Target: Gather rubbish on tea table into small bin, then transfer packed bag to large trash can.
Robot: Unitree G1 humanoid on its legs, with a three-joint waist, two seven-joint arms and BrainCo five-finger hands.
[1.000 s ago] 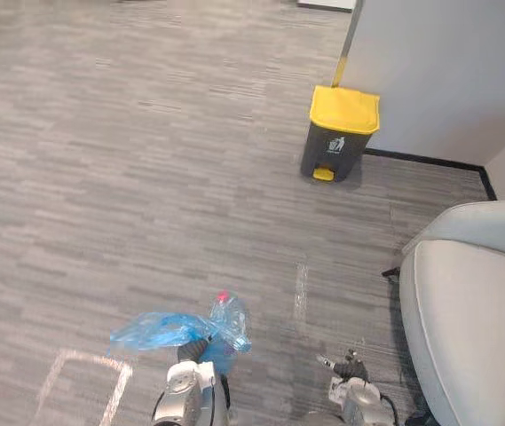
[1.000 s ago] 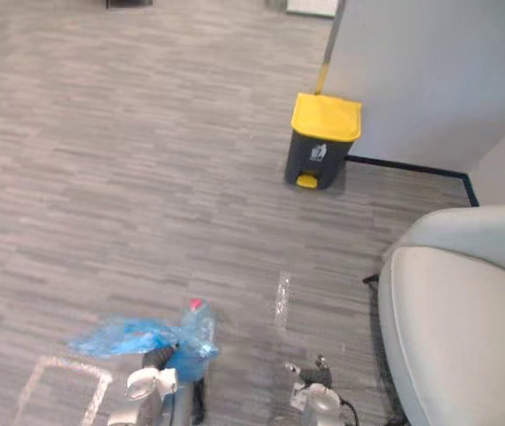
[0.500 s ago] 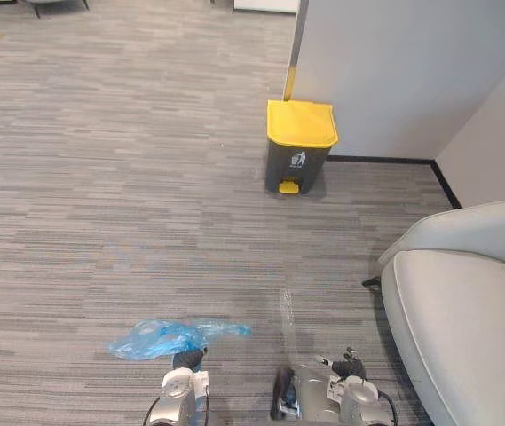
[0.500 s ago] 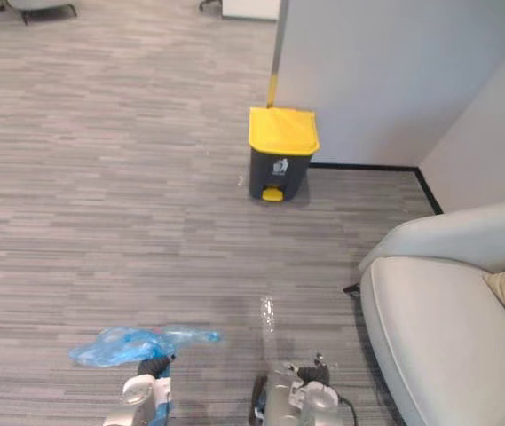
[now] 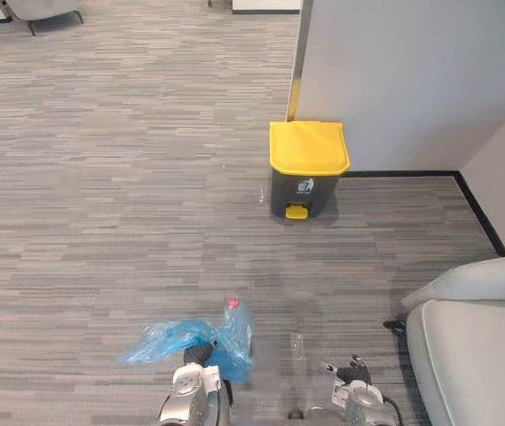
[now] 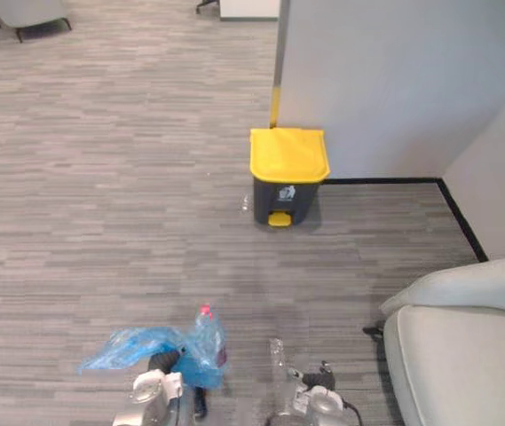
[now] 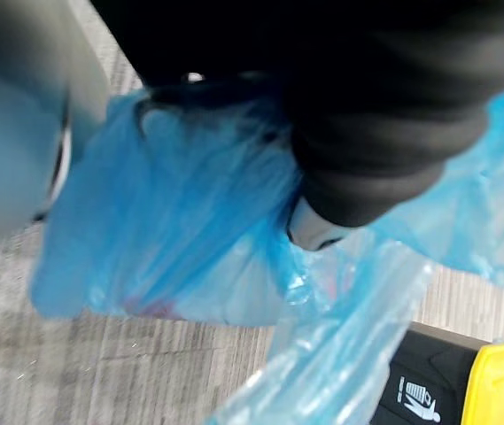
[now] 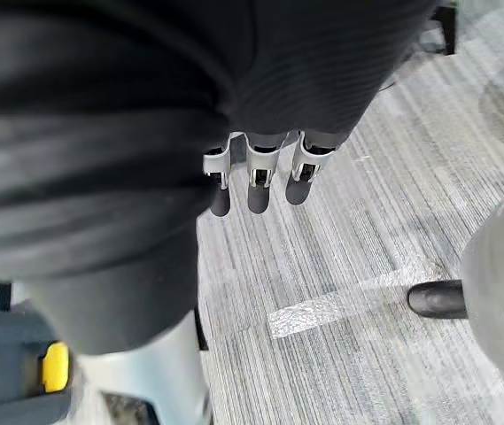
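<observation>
Grey striped carpet covers the floor, bounded by a pale wall and a grey sofa. The yellow-lidded large trash can stands against the wall. You see the packed bag, translucent blue and crumpled, clenched in the left hand, well apart from the can. The right wrist view shows the right hand hanging relaxed, holding nothing.

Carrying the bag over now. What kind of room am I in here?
Likely an office lounge or waiting area: grey striped carpet, a pale upholstered armchair on the right, and a yellow-lidded pedal bin against a plain partition wall.
</observation>
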